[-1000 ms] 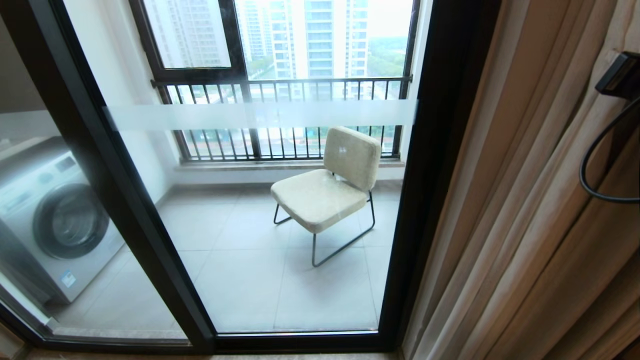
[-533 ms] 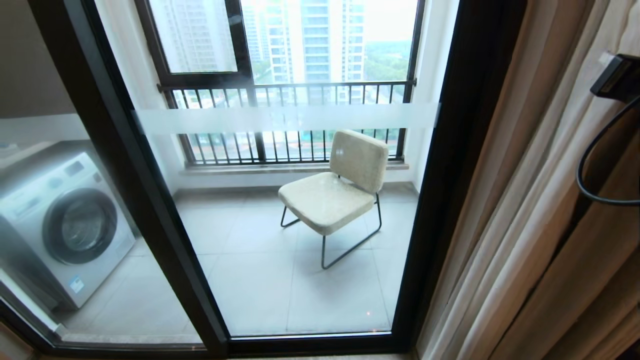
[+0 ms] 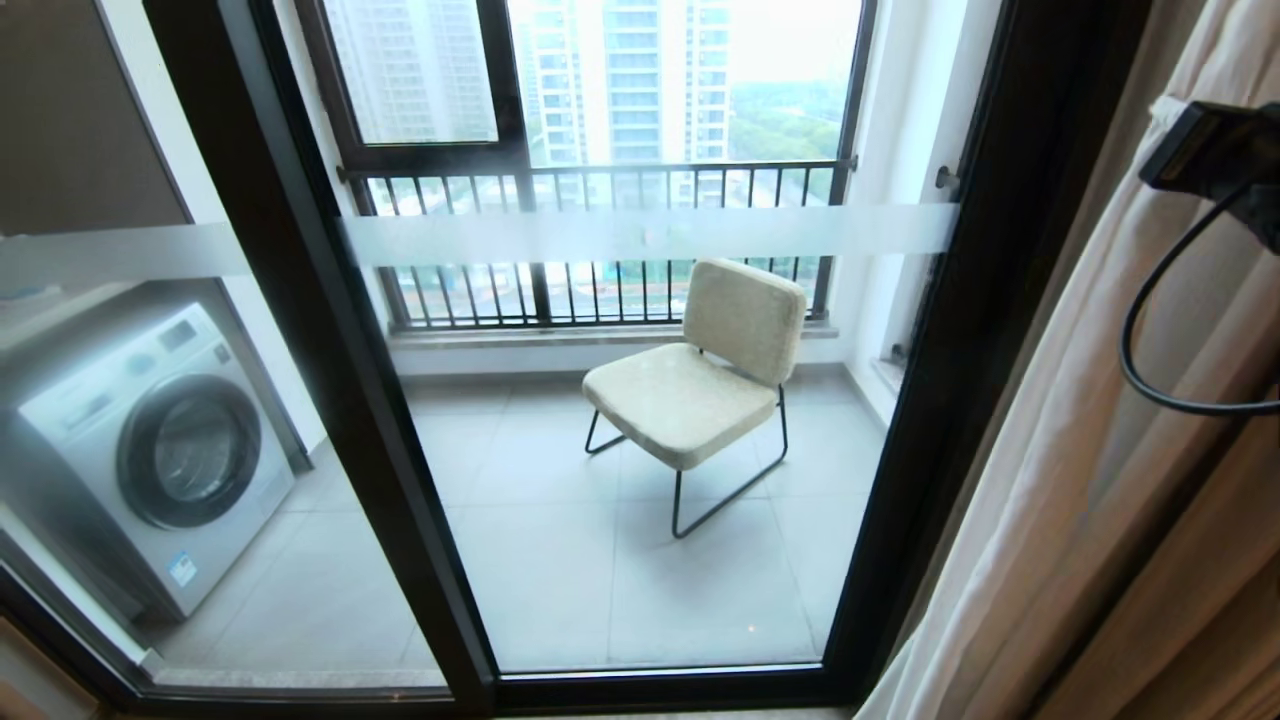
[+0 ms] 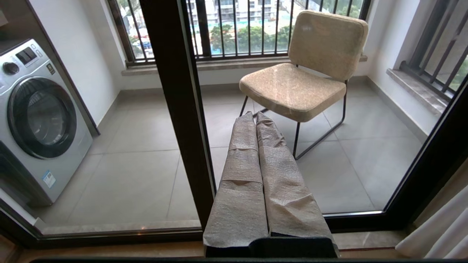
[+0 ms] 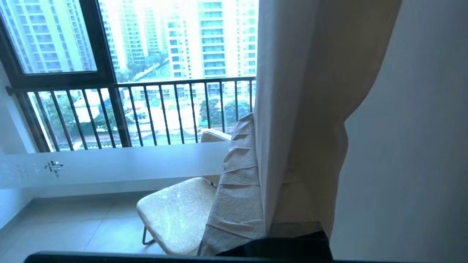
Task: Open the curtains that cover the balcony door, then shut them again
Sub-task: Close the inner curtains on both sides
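The balcony door (image 3: 640, 235), glass in a thick black frame with a frosted band, stands uncovered. The curtains (image 3: 1090, 470) hang bunched at its right edge, a sheer white layer in front of thick beige folds. My right arm's wrist (image 3: 1215, 145) is raised against them at the upper right. In the right wrist view my right gripper (image 5: 257, 128) is shut on the sheer curtain's (image 5: 281, 91) edge; one cloth-wrapped finger (image 5: 237, 190) shows and the fabric hides the other. My left gripper (image 4: 256, 116) is shut and empty, low before the door's sill.
Behind the glass stand a cream chair (image 3: 700, 390) and a washing machine (image 3: 150, 450) at the left. A black-framed window with railing bars (image 3: 600, 170) closes the balcony. A black post (image 3: 330, 350) divides the door panels. A black cable (image 3: 1135, 350) loops from my right wrist.
The whole head view has slid to the right, so the camera has moved. More of the door's left panel and the balcony's right wall shows; the curtains fill less of the right side.
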Controlling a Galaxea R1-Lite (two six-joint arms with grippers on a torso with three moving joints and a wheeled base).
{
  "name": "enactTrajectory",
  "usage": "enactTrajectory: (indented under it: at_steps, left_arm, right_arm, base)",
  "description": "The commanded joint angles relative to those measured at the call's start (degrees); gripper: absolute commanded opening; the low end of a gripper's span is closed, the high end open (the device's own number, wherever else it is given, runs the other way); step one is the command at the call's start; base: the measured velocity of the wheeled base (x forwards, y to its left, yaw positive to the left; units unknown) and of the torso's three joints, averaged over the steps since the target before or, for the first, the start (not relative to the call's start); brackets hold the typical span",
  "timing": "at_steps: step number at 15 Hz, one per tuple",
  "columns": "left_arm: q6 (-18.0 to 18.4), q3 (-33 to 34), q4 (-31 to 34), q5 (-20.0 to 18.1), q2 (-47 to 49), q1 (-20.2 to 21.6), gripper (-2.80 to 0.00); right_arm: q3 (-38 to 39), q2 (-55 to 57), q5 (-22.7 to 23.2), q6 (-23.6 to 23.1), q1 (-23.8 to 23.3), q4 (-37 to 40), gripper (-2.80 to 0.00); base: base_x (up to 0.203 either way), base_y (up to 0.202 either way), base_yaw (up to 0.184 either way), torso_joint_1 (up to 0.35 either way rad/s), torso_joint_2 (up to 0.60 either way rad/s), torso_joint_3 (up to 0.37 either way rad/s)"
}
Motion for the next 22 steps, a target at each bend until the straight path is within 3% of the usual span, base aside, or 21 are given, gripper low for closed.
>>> enactTrajectory:
  at_steps: [1,15,22]
  left_arm:
    - [0.02,0.01,-0.02,0.0,-0.02,0.02,-2.8]
    - [0.11,0.01,-0.02,0.0,-0.02,0.02,-2.8]
    - [0.11,0.01,-0.02,0.0,-0.02,0.02,-2.8]
  right_arm:
    - [-0.78,1.95,0.02,-0.24,0.58,-1.21,-2.8]
    - [-14.07,11.84,0.14,-0.01,1.79,-1.98,-2.8]
    - [-15.98,12.99,-0.03,-0.19,5.93,-2.06,-2.8]
  base:
    - [0.0,0.193,-0.001,0.005,0.0,0.002]
    - [0.0,0.188,-0.002,0.002,0.0,0.003]
    - [0.0,0.191,0.0,0.001,0.0,0.002]
